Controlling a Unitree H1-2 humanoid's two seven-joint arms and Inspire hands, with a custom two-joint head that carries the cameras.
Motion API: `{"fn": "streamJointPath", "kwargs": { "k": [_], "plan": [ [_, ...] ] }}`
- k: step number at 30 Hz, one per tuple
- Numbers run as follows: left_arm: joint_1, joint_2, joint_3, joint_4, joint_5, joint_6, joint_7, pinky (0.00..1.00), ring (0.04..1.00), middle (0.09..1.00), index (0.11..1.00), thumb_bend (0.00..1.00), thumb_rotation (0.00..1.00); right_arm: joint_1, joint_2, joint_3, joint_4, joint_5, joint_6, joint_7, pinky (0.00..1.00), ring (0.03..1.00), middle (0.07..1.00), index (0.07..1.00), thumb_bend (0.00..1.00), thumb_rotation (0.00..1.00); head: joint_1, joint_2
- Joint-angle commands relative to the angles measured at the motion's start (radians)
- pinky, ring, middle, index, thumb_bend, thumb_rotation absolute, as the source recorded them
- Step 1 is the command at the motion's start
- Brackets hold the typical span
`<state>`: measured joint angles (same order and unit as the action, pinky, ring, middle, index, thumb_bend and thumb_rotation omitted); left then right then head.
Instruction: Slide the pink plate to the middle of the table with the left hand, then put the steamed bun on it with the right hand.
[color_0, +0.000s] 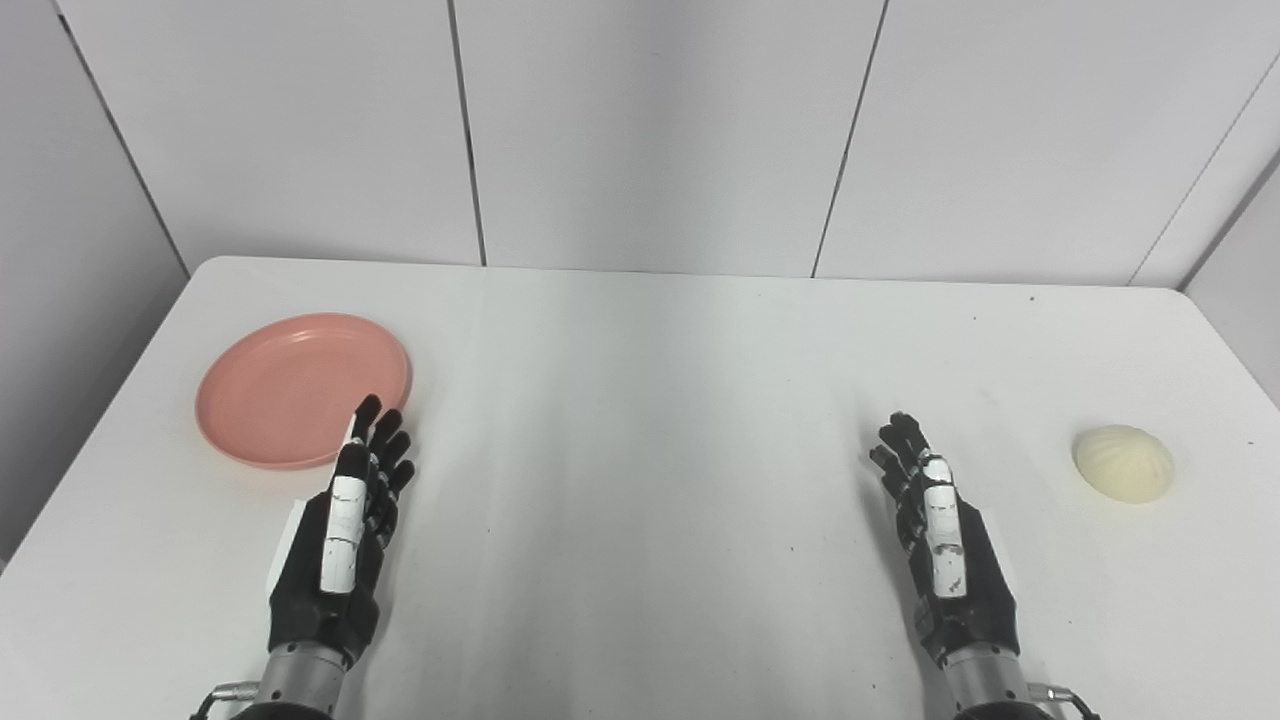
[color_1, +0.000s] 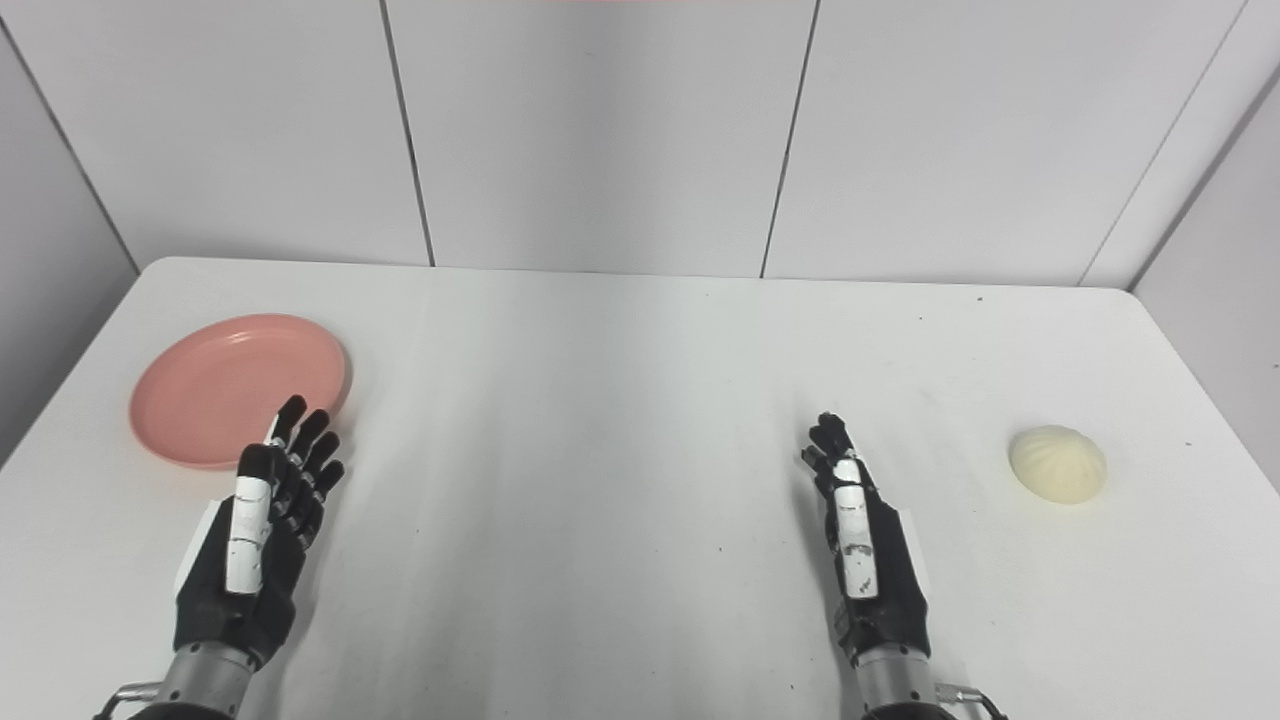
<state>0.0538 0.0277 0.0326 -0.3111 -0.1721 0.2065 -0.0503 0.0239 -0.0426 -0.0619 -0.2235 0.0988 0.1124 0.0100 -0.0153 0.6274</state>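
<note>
A round pink plate (color_0: 290, 385) lies on the white table (color_0: 640, 400) at the left, empty. A pale cream steamed bun (color_0: 1123, 463) lies on the table at the far right. My left hand (color_0: 345, 530) is open and empty, fingers stretched forward, its fingertips over the plate's near right rim. My right hand (color_0: 940, 535) is open and empty, edge-on, well left of the bun. In the right eye view the plate (color_1: 225, 385), the bun (color_1: 1057, 464), the left hand (color_1: 260, 530) and the right hand (color_1: 860, 540) stand the same way.
White wall panels (color_0: 640, 130) rise behind the table's far edge. The table's left and right edges slant in toward the back. Bare tabletop lies between my two hands.
</note>
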Motion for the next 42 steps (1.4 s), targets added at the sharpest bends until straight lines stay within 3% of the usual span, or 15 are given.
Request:
{"fn": "streamJointPath", "kwargs": {
  "k": [1,22,36,42],
  "plan": [
    [-0.015,0.012,0.004,-0.027,-0.015,-0.014,-0.014,1.00,1.000,1.000,1.000,0.85,0.92,-0.011,0.005,0.000,-0.027,-0.002,-0.051,0.000,1.00,0.938,0.943,0.922,0.82,1.00,0.000,0.000],
    [-0.017,0.031,0.012,-0.024,-0.023,-0.004,-0.021,1.00,1.000,1.000,1.000,0.87,0.92,-0.013,0.022,0.006,-0.025,-0.004,-0.060,0.001,1.00,0.960,0.984,0.933,0.79,0.99,-0.030,0.000],
    [-0.017,-0.026,-0.041,0.064,0.056,-0.087,0.001,1.00,1.000,1.000,1.000,0.85,0.93,-0.015,-0.038,-0.032,0.093,0.049,-0.155,0.043,1.00,0.966,0.981,0.948,0.80,0.98,0.132,-0.116],
    [-0.023,-0.050,-0.053,0.101,0.087,-0.116,0.011,1.00,1.000,1.000,1.000,0.84,0.94,-0.022,-0.058,-0.042,0.143,0.066,-0.185,0.058,1.00,0.966,0.975,0.956,0.81,0.98,0.168,-0.153]
  ]
}}
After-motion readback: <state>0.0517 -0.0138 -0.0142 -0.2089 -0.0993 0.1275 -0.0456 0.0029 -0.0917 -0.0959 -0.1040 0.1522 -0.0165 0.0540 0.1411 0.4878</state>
